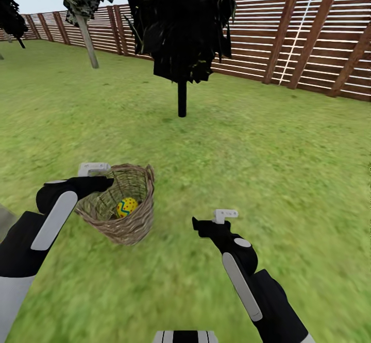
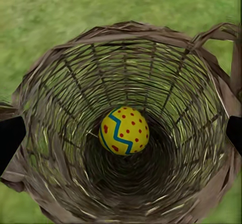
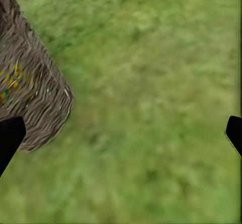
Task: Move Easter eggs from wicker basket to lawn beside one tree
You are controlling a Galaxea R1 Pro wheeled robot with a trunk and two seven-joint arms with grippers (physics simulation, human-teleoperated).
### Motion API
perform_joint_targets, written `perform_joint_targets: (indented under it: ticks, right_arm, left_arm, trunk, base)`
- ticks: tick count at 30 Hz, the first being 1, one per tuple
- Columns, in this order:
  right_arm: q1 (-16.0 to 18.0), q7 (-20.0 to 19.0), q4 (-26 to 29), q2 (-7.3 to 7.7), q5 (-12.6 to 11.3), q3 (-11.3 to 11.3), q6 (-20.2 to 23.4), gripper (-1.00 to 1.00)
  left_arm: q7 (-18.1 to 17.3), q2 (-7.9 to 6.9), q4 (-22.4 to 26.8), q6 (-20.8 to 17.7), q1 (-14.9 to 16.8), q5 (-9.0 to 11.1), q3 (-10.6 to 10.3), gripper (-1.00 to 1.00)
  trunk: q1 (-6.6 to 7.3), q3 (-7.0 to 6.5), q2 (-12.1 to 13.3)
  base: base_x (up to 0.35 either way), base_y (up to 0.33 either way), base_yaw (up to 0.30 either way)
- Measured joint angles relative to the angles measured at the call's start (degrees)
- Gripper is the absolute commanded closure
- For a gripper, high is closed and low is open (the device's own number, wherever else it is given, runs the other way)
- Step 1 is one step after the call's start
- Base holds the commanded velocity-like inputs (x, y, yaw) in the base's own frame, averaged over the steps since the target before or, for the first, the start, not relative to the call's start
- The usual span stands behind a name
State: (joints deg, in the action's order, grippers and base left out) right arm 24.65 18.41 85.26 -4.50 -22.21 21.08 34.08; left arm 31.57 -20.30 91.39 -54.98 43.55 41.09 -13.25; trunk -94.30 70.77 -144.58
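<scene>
So the wicker basket [image 1: 123,206] sits on the lawn [image 1: 268,147] tipped over a bit, its mouth facing up and toward the left arm. From the head camera you can just catch one Easter egg [image 1: 127,207] down inside, yellow with a blue zigzag. The left wrist camera looks straight down the basket [image 2: 121,123] and gives the good view: that egg [image 2: 124,131] lies alone at the bottom, red dots and all, with woven wall all around it.

The left gripper [image 1: 100,178] hovers right at the basket's left rim, and in its wrist view the two dark fingertips [image 2: 10,141] show at opposite edges, so the jaws are spread wide with nothing between them. The right gripper [image 1: 206,224] hangs over bare grass just right of the basket, jaws also wide apart. Its camera catches the basket's outer side [image 3: 30,98], with a hint of yellow through the weave.

Farther off there's a black-trunked tree [image 1: 181,34], a pale-trunked tree [image 1: 87,36] far left, and the slatted wooden fence [image 1: 309,39].
</scene>
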Motion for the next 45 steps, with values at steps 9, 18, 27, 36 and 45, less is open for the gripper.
perform_joint_targets:
  ticks: [9,18,27,36,45]
  right_arm:
    - [0.00,0.13,0.01,0.17,0.01,-0.05,0.17,-1.00]
    - [0.00,4.04,0.02,0.10,-0.07,-0.08,0.33,-1.00]
    - [0.00,5.17,-0.04,0.10,-0.13,-0.14,0.35,-1.00]
    - [0.06,5.45,-1.01,0.10,-0.13,-0.37,0.36,-1.00]
    - [0.17,5.44,-3.08,0.02,-0.13,-2.26,0.36,-1.00]
  left_arm:
    - [-0.04,0.05,-0.21,-0.33,-0.01,0.22,0.01,-1.00]
    - [-0.16,0.05,-1.57,-1.45,0.00,0.43,0.98,-1.00]
    - [-0.19,-0.01,-1.97,-2.12,0.00,0.55,1.43,-1.00]
    - [-0.36,0.00,-2.09,-4.92,0.00,0.74,2.82,-1.00]
    - [-0.44,-0.03,-2.07,-4.93,0.00,0.81,2.98,-1.00]
  trunk:
    - [-0.02,-0.01,0.00]
    - [0.00,-0.02,0.00]
    - [-0.01,-0.02,0.00]
    - [-0.01,-0.02,0.00]
    - [-0.02,-0.01,0.00]
  base:
    - [0.056,0.000,-0.021]
    - [0.206,0.000,-0.002]
    - [0.057,0.000,0.000]
    - [0.131,0.000,0.000]
    - [0.019,0.000,0.000]
